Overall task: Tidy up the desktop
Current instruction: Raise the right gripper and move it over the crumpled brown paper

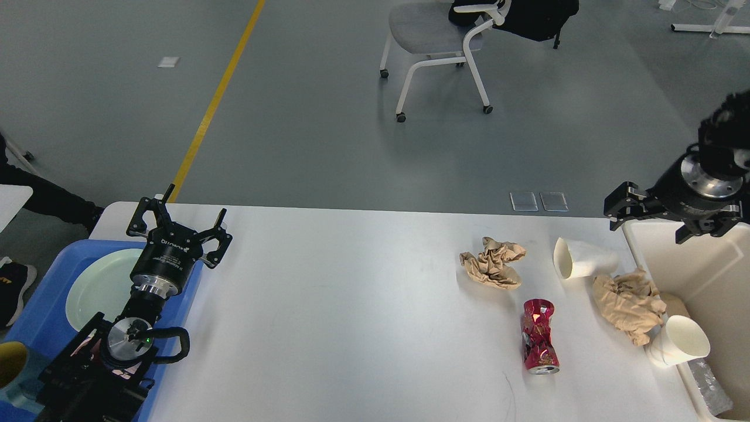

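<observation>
Desk litter at right end, both grippers empty.

White desk (351,305) fills the lower view. Cream bin (703,281) at its right edge, blue tray (47,281) with pale plate (99,287) at its left edge. Litter near the right edge: two crumpled brown papers (493,262), (630,302), crushed red can (539,336), two tipped white cups (580,258), (679,340). Left gripper (176,225) over the far-left corner, arm reaching up from bottom left, fingers spread. Right gripper (624,206) above the far-right corner, pointing mostly down, fingers spread, well apart from the litter.

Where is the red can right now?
In the head view, the can lies on the desktop, right of centre, below one paper wad and left of another.
</observation>
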Robot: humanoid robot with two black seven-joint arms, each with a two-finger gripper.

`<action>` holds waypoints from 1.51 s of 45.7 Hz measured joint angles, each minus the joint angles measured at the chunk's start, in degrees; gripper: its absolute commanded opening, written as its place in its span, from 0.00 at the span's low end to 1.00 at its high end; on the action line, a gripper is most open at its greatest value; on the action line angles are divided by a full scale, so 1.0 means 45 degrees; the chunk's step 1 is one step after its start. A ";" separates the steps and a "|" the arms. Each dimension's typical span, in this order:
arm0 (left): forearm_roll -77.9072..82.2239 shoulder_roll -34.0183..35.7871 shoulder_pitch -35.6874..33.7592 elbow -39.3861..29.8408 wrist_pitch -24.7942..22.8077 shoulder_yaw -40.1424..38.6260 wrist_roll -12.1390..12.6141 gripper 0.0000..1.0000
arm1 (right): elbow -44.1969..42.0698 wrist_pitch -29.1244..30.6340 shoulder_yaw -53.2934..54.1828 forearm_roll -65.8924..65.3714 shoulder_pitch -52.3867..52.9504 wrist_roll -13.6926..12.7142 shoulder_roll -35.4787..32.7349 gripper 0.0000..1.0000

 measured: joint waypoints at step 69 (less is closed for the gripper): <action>0.0000 0.0000 0.0000 0.0000 0.0000 0.0003 0.0000 0.96 | 0.4009 -0.2418 -0.0939 0.1319 0.2499 -0.0064 0.0144 1.00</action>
